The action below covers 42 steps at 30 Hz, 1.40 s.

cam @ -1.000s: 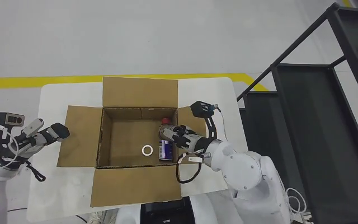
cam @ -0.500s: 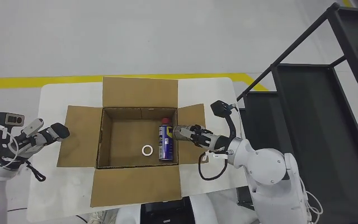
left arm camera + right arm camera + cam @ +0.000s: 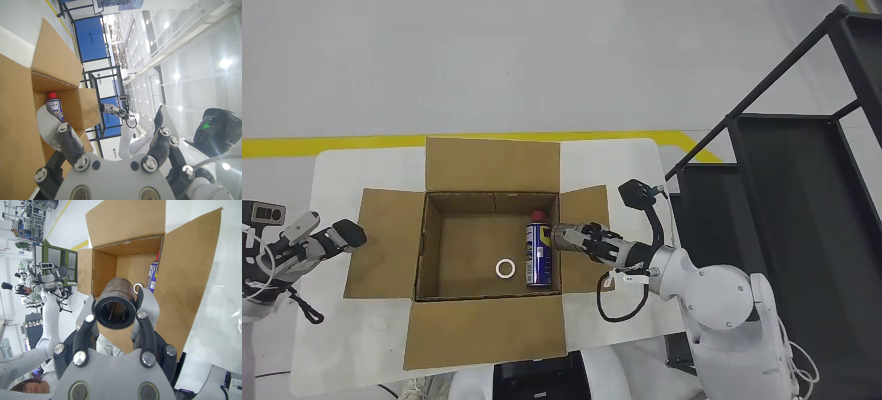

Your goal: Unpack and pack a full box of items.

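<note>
An open brown cardboard box (image 3: pixel 457 255) stands on the white desk (image 3: pixel 342 170) with its four flaps folded outward. Inside it, a blue spray can with a red cap (image 3: pixel 539 255) is at the right wall; it lies on its side. A small white ring (image 3: pixel 506 268) lies on the box floor just beside the can. The right gripper (image 3: pixel 580 238) has its jaws clamped on a dark hollow metal cylinder (image 3: pixel 566 237), which it holds over the right flap, near the box rim. The left gripper (image 3: pixel 345 236) hangs beside the left flap, its jaws apart.
</note>
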Motion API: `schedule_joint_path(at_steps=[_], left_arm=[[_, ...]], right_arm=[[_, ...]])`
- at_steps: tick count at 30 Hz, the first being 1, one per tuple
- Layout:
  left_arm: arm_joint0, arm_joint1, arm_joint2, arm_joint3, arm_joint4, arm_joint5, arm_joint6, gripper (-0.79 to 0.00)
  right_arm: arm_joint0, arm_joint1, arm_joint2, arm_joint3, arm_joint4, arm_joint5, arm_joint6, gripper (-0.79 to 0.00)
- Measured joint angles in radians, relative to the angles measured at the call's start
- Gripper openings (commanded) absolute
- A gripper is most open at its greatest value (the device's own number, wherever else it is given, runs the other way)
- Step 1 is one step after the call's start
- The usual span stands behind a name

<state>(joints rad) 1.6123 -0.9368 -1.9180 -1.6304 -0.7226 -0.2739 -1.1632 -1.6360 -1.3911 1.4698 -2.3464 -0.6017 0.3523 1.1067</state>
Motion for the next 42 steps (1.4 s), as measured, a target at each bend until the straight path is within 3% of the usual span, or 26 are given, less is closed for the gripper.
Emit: schedule_joint_path(at_steps=[4, 11, 15, 19, 28, 35, 42], left_arm=[[0.0, 0.0, 0.0, 0.0, 0.0, 0.0, 0.0, 0.0], [0.0, 0.0, 0.0, 0.0, 0.0, 0.0, 0.0, 0.0], [0.0, 0.0, 0.0, 0.0, 0.0, 0.0, 0.0, 0.0], [0.0, 0.0, 0.0, 0.0, 0.0, 0.0, 0.0, 0.0], [0.0, 0.0, 0.0, 0.0, 0.0, 0.0, 0.0, 0.0], [0.0, 0.0, 0.0, 0.0, 0.0, 0.0, 0.0, 0.0], [0.0, 0.0, 0.0, 0.0, 0.0, 0.0, 0.0, 0.0]], right_arm=[[-0.002, 0.005, 0.043, 0.013, 0.072, 0.023, 0.008, -0.785], [0.014, 0.019, 0.235, 0.014, 0.218, 0.081, 0.018, -0.785], [0.031, 0.023, 0.344, 0.055, 0.272, 0.129, -0.056, -0.785], [0.061, 0.03, 0.385, 0.13, 0.211, 0.184, -0.156, -0.785], [0.145, 0.052, 0.301, 0.34, -0.019, 0.271, -0.243, -0.785], [0.241, 0.052, 0.13, 0.54, -0.238, 0.329, -0.367, -0.785], [0.385, 0.052, 0.028, 0.761, -0.325, 0.377, -0.287, -0.785]])
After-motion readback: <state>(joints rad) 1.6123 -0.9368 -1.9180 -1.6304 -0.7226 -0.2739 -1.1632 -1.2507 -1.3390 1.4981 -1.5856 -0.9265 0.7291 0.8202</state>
